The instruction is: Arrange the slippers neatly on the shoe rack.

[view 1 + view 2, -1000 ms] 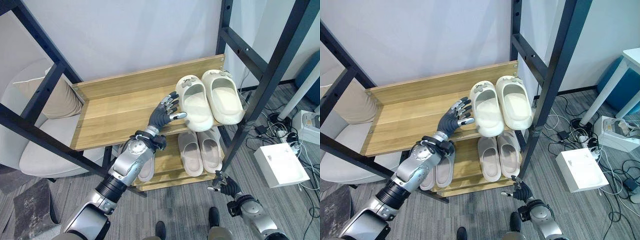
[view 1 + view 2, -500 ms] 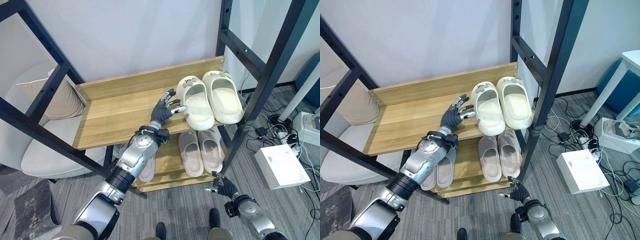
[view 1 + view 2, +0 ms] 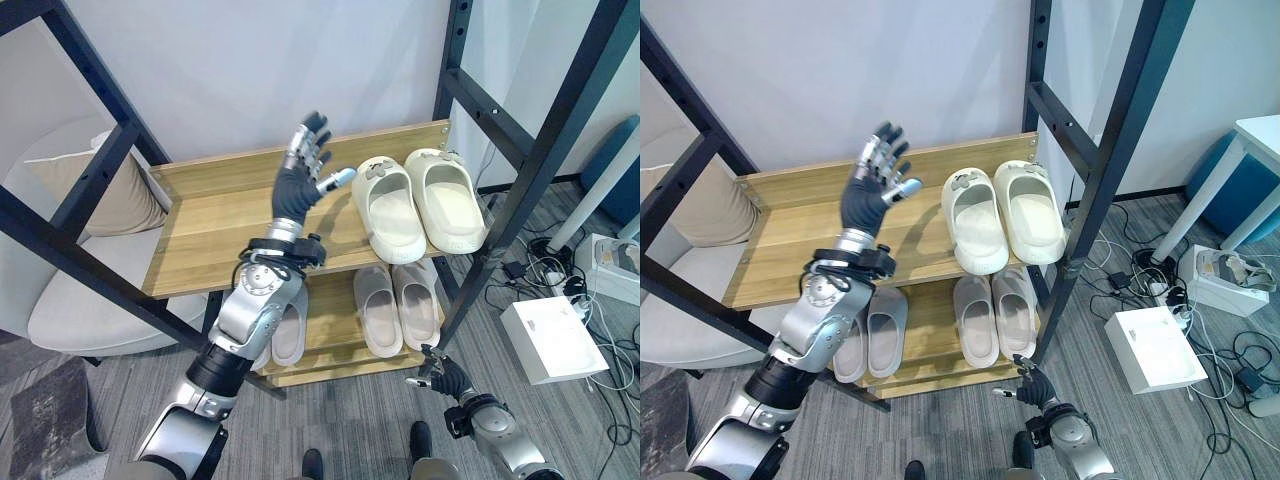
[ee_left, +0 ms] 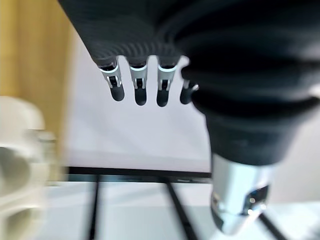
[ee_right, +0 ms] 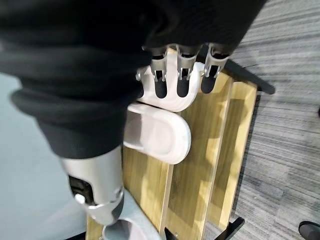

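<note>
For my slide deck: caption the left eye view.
Left hand raised open beside cream slippers paired on the shoe rack's upper shelf.

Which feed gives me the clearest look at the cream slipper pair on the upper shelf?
The right eye view: the cream slipper pair sits whole and unobstructed, side by side at the upper shelf's right end. The left eye view shows it too, with the raised left hand close beside it. The left wrist view catches a blurred cream edge.

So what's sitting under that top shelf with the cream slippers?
Under the top shelf a lower shelf holds two pale pairs: one pair below the cream slippers, another partly hidden by the raised left arm. The shelf's rear is covered.
</note>
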